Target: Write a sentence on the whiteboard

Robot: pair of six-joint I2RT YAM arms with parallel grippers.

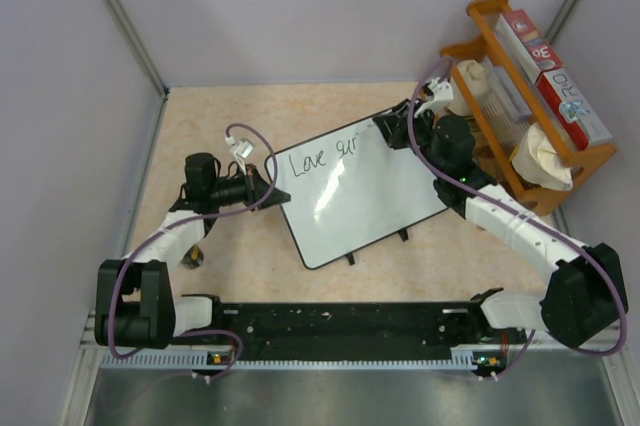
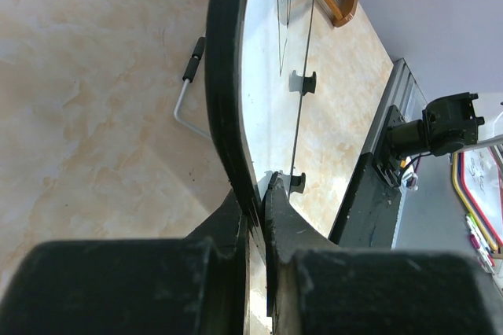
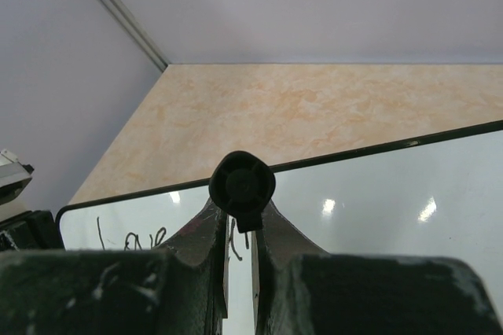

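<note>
Left gripper [image 1: 264,186] is at the left end of the whiteboard [image 1: 385,196], jaws pressed together on its thin black frame. The left wrist view shows both fingers [image 2: 236,229] pinching the rim edge-on at the rounded corner. The board sits mid-table on the beige marbled table [image 1: 220,116], skewed, its right end farther from the arm bases than its left. Small black feet [image 1: 351,259] stick out from the near long edge. A bent metal rod with a black grip [image 2: 191,64] shows beside the board in the left wrist view – can't tell if it's attached.

Handwriting [image 1: 322,157] reads "Love sur", running along the far long edge from the left corner. The rest of the surface is blank, with glare.

Right gripper [image 1: 392,126] is over the board's far right corner, jaws closed on a black marker [image 3: 242,184]. The marker is seen end-on in the right wrist view, and its tip is hidden – can't tell whether it touches the board.

Far right: wooden rack [image 1: 480,11] at the table edge, holding red-and-white boxes and a white roll.
</note>
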